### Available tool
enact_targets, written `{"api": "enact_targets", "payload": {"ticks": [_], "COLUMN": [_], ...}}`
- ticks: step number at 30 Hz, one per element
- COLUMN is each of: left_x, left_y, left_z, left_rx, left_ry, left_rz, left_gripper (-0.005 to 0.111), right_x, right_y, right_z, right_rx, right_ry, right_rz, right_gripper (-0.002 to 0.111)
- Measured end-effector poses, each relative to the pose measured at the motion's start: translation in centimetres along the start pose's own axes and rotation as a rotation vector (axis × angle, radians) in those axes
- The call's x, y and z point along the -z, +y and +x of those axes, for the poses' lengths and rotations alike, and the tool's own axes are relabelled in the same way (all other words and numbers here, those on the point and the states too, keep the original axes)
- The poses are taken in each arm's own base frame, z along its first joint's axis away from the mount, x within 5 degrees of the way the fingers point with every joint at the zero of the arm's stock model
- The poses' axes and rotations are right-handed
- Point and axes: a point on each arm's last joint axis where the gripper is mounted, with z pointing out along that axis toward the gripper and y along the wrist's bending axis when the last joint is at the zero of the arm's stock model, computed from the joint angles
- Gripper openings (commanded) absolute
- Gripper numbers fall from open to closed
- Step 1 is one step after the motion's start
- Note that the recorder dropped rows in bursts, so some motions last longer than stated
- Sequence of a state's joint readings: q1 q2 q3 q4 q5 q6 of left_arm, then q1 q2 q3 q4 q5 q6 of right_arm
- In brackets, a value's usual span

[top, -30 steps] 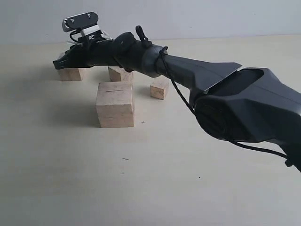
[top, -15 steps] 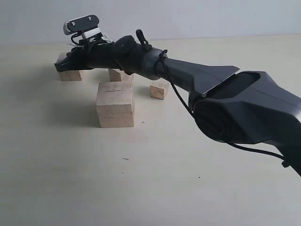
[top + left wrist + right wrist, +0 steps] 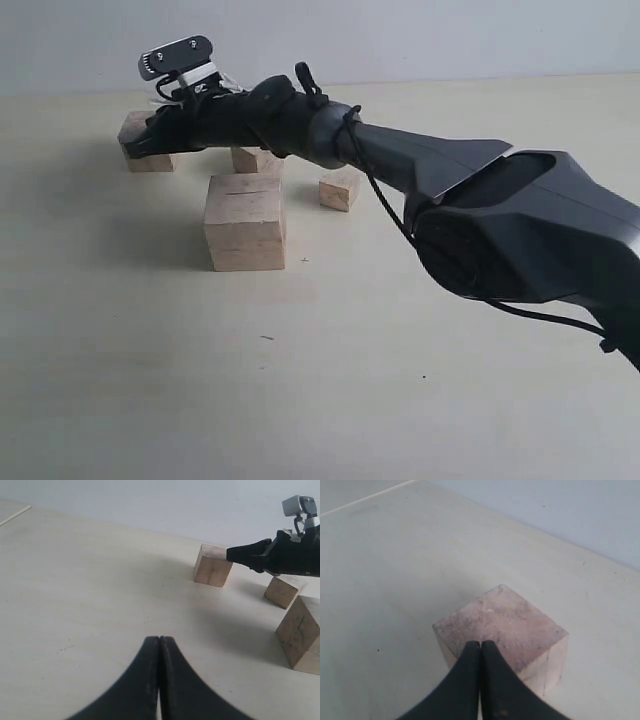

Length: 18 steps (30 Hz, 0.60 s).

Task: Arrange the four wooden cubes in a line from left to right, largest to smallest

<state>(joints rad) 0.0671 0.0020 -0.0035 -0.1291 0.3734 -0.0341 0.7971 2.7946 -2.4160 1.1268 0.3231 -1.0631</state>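
Four pale wooden cubes stand on the table. Nearest is the largest cube [image 3: 245,222] [image 3: 302,637], with a thin dark slit on its top face. A mid-sized cube [image 3: 140,150] [image 3: 212,566] [image 3: 505,627] sits at the far left. Another cube [image 3: 255,160] [image 3: 284,590] is partly hidden behind the arm. The smallest cube [image 3: 340,188] stands to the right. My right gripper [image 3: 128,148] [image 3: 235,555] [image 3: 480,643] reaches across, shut and empty, with its tips just over the far-left cube's top. My left gripper [image 3: 159,638] is shut and empty over bare table, well short of the cubes.
The right arm's black forearm [image 3: 420,170] and elbow housing [image 3: 530,235] stretch across the right and middle of the exterior view, above the cubes. The pale tabletop [image 3: 200,380] runs back to a grey wall.
My right gripper has drawn back slightly to the right over the far-left cube, uncovering more of that cube's top. The cubes have not moved.
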Motion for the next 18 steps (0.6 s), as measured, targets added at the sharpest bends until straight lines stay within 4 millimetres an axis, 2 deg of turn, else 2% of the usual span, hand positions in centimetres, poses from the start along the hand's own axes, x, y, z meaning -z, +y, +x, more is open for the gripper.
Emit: {"api": "enact_targets", "payload": {"ticks": [14,18], "left_x": [0.0,0.0], "left_y": [0.0,0.0], "left_z": [0.0,0.0], "left_rx": [0.000,0.000], "left_ry": [0.000,0.000], "left_rz": [0.000,0.000], "left_gripper": [0.000,0.000], "right_x": [0.7,2.0], "right_y": [-1.7,-2.4], "right_z": [0.4,-0.7], "right_rx": [-0.023,-0.012], "right_ry": [0.077,0.159], "right_rz": [-0.015,0.000], "right_gripper": [0.000,0.000]}}
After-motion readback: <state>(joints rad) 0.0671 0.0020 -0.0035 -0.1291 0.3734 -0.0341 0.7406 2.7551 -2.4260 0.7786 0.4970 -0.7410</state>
